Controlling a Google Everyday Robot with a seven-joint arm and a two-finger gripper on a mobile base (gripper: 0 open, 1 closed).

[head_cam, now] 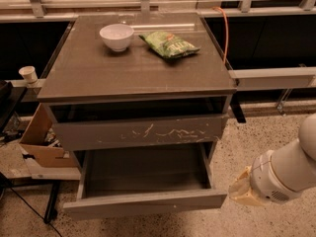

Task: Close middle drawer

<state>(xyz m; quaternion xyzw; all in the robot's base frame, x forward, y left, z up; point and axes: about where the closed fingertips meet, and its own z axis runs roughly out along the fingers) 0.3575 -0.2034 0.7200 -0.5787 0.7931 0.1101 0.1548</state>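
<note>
The middle drawer [145, 202] is pulled far out of the grey-brown cabinet [133, 73]. Its plain flat front faces me at the bottom and its bare box interior [143, 171] is open to view. Above it is the drawer front with white scratch marks [143, 132], out only slightly. My gripper [243, 189], a tan end on the white arm [284, 174], hangs low at the right. It is just beside the right end of the middle drawer's front and apart from it.
A white bowl [116, 36] and a green snack bag [169, 43] lie on the cabinet top. A cardboard box [42, 142] and a paper cup [28, 74] are at the left. An orange cable [226, 33] and a grey rail [271, 76] are at the right. The floor is speckled.
</note>
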